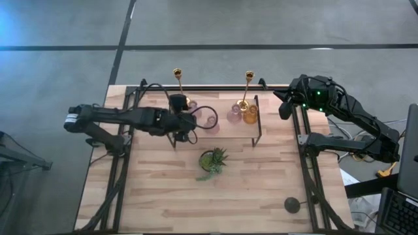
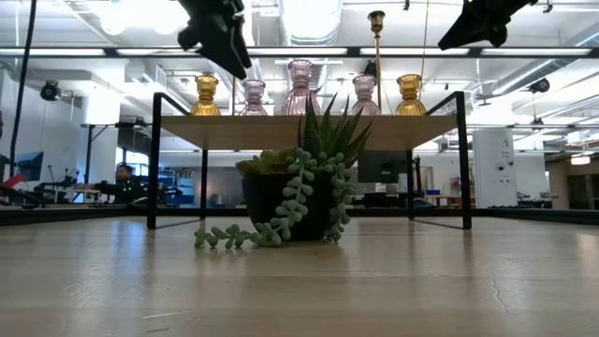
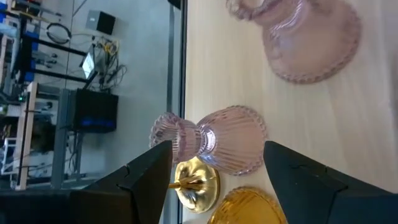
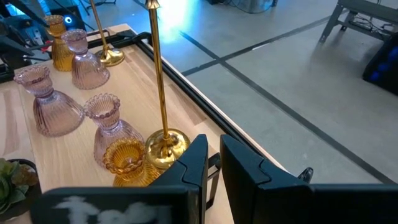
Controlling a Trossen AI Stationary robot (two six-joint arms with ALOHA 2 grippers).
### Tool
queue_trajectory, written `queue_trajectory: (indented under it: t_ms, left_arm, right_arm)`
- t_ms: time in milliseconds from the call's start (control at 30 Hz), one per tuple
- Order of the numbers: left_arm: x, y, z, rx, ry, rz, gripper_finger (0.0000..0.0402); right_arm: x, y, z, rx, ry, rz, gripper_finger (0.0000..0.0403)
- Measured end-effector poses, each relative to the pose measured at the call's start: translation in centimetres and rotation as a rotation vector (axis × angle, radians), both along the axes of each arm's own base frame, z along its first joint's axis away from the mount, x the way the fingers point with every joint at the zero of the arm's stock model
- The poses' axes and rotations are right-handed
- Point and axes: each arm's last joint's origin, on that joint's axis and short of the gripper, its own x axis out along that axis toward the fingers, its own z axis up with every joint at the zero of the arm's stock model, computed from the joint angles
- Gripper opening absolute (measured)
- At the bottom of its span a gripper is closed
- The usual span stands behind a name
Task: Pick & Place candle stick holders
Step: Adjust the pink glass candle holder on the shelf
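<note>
On a low black-framed shelf at the table's far middle stand the candle stick holders. There are two tall gold sticks, squat pink glass ones and two amber ones. My left gripper hangs open above the shelf's left part. In the left wrist view its fingers stand either side of a pink holder, clear of it. My right gripper waits shut off the shelf's right end, near a gold stick's base.
A small spiky green plant in a dark pot sits on the table in front of the shelf. A dark round disc lies near the front right corner. Black frame rails run along both sides of the table.
</note>
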Motion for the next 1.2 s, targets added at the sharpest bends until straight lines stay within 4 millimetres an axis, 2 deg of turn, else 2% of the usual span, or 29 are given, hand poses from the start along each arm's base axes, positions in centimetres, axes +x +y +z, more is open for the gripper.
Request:
queue_trajectory:
  t_ms: [567, 1200]
  left_arm:
    - [0.4, 1.7, -0.3, -0.007, 0.007, 0.053, 0.0257]
    - [0.5, 2.0, -0.7, -0.058, 0.012, 0.021, 0.0257]
  right_arm:
    - [0.1, 0.0, -0.3, 0.004, 0.007, 0.0, 0.0038]
    - [0.1, 0.0, -0.3, 0.007, 0.005, -0.002, 0.0038]
